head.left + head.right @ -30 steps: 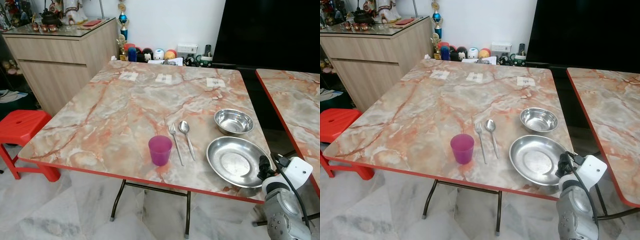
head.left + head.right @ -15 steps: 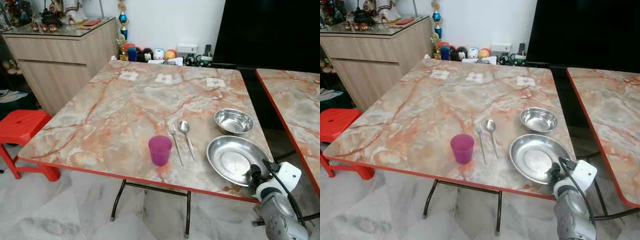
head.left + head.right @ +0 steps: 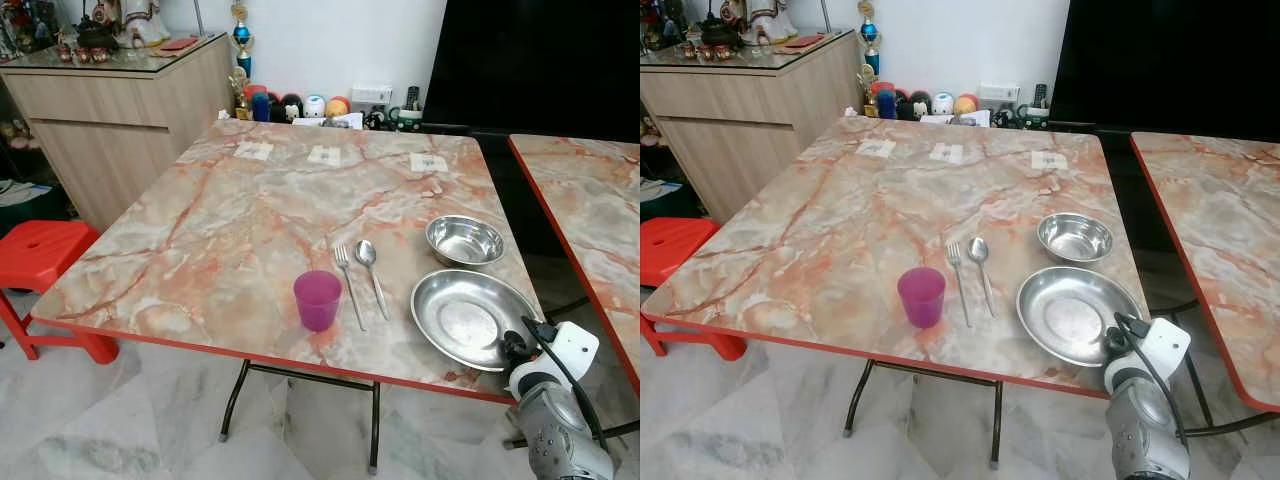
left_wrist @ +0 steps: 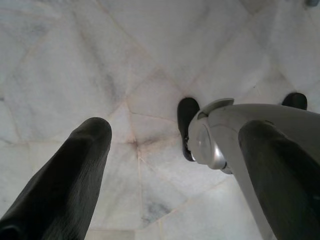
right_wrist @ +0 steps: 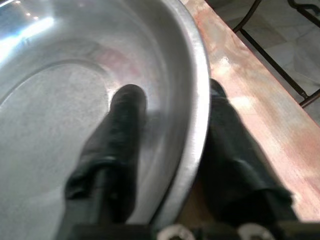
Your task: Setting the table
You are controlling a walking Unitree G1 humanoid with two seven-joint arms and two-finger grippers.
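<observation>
Since a second ago the right gripper (image 3: 512, 347) has dropped toward the near rim of the plate (image 3: 470, 318), and the camera has shifted a little. From the head views, the plate lies at the table's (image 3: 230, 230) near right corner, with the bowl (image 3: 465, 240) just behind it, the fork (image 3: 350, 285) and spoon (image 3: 372, 275) side by side to its left, and the purple cup (image 3: 318, 299) left of those near the front edge. The marble-patterned top looks hard and smooth, so the steel plate would likely slide rather than grip; it is stiff, thin and probably light, not fragile but noisy if dropped. A red stool (image 3: 45, 255) stands at the left, a cabinet (image 3: 120, 110) behind it, a second table (image 3: 1220, 230) to the right, over a pale tiled floor (image 3: 120, 430). In the left wrist view the left gripper (image 4: 175, 165) hangs idle with fingers spread wide over the floor. In the right wrist view, one finger (image 5: 117, 145) lies inside the plate and the other outside under the rim (image 5: 197, 125), straddling the lip, narrow but seemingly not yet clamped; the rim is the sensible hold, pinched firmly against its slick curve.
</observation>
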